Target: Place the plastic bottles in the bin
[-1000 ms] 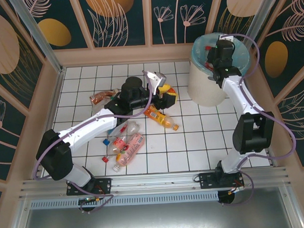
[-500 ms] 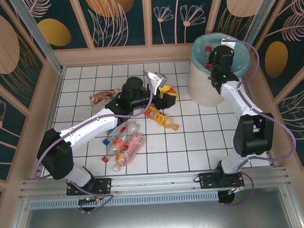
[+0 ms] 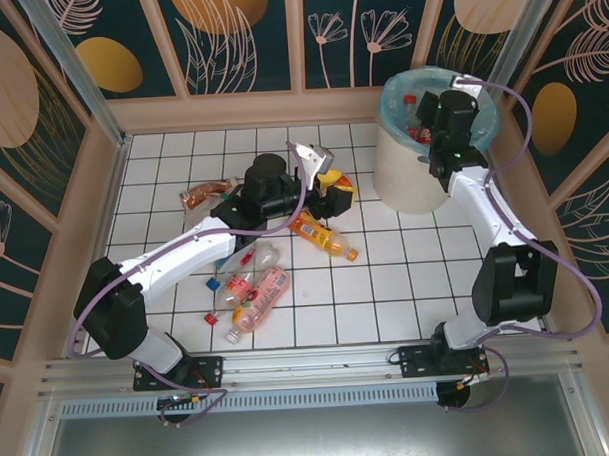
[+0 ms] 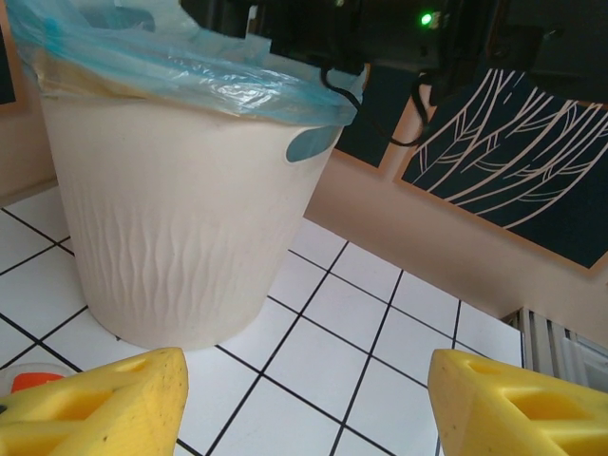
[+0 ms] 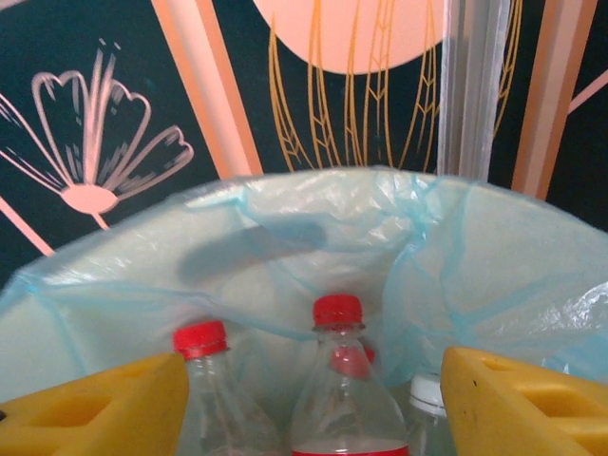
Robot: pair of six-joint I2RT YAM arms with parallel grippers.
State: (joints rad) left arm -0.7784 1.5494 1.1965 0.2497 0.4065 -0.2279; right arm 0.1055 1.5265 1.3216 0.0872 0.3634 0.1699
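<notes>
Your right gripper [image 5: 315, 389] hangs spread over the bin [image 5: 494, 275], capped bottles [image 5: 339, 399] below it, their bodies cut off. Left gripper [image 4: 309, 399] is spread too, tips cropped. Other bottles [image 3: 257, 290] lie lower left on the tiles [image 3: 387, 285].

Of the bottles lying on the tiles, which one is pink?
The pink bottle, lowest in the top view, left of centre. The orange bottle lies up-right of it; the rest look clear or brownish.

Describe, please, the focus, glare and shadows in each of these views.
Top view: even light, sharp tiles. Left wrist: bin crisp, bag glinting, the left fingers slightly soft. Right wrist: bottles sharp, a shadow on the bag, the right fingers slightly soft.
</notes>
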